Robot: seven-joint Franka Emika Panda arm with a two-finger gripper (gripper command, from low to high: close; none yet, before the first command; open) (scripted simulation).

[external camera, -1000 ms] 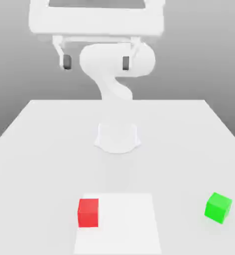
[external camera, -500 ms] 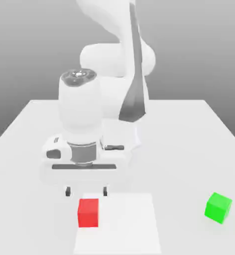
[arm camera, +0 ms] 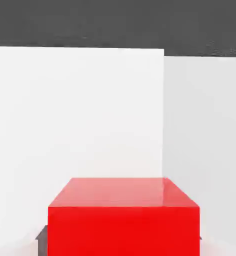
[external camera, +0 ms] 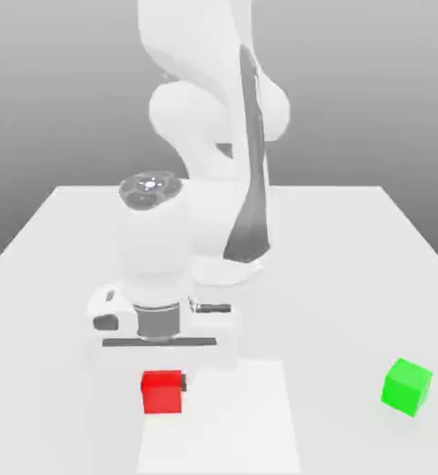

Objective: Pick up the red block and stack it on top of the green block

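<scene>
- Grey, featureless backdrop behind a white table [external camera: 65,241]; a paler square patch [external camera: 232,427] lies at the table's near edge.
- Just above that patch, toward the exterior view's left, the red block [external camera: 162,391] is held, partly hidden under my hand. The green block [external camera: 407,386] stands well apart, toward the exterior view's right, on bare table.
- My claw [external camera: 162,378] is down around the red block. A dark finger tip [external camera: 183,381] shows just beside the block's side, and in the hand view dark pads [arm camera: 42,234] flank its lower corners. I am already pressing it, not merely straddling it.
- I judge the block rigid, light and smooth-faced: a small cube with flat parallel sides. It should take a squeeze across two opposite faces, low and centred, without deforming. Its glossy top [arm camera: 122,191] hints it could slip under a weak pinch.
- My wrist points straight down, hand level, forearm rising steeply behind toward the base.
</scene>
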